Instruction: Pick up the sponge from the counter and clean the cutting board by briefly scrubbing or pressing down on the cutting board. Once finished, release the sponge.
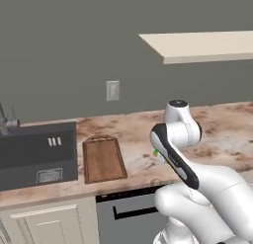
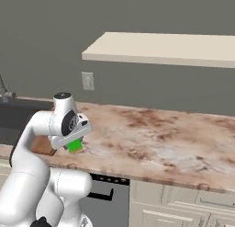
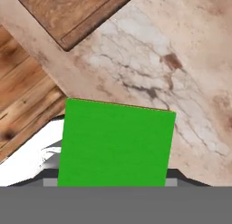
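The green sponge (image 3: 115, 143) sits square in the hand view, close to the camera and covering the fingertips. My gripper (image 2: 73, 142) is shut on the sponge (image 2: 75, 146) and holds it just above the counter (image 2: 151, 134), near its front edge. A sliver of green sponge (image 1: 156, 152) peeks out beside the arm in the left base view. The dark brown cutting board (image 1: 103, 160) lies flat on the counter (image 1: 222, 134) to the left of the hand, handle loop toward the wall. One corner of the cutting board (image 3: 72, 10) shows ahead of the sponge.
A dark grey sink (image 1: 37, 154) lies left of the board. A cream wall shelf (image 1: 207, 45) hangs above the counter, and an outlet (image 1: 112, 90) is on the wall. Wooden floor (image 3: 22, 105) shows past the counter's front edge. A dishwasher front (image 1: 128, 213) sits below.
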Robot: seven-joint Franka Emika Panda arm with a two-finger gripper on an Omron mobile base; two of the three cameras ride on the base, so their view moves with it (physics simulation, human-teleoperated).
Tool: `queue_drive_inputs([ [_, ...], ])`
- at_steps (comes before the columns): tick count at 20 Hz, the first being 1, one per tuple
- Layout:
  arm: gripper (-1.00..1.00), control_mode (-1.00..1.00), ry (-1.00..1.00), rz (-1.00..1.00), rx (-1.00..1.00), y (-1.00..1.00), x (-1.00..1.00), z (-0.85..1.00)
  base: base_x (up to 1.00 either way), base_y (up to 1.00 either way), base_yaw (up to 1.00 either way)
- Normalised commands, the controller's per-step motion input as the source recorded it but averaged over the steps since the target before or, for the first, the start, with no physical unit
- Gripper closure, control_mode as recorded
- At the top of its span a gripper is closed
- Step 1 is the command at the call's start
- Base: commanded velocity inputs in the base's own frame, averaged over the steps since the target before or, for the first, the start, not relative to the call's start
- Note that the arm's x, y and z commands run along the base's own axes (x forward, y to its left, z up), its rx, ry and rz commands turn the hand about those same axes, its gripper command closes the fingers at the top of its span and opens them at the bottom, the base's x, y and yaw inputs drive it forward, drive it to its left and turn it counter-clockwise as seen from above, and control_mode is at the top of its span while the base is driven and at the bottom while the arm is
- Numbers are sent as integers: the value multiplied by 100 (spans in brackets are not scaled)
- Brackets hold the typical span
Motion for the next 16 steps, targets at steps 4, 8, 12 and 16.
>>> queue_drive_inputs([
  [4,100,100,0,0,0,0,0,0,0,92,-6],
  [8,100,100,0,0,0,0,0,0,20,72,-5],
  [12,100,100,0,0,0,0,0,0,57,19,-1],
  [16,100,100,0,0,0,0,0,0,52,0,0],
])
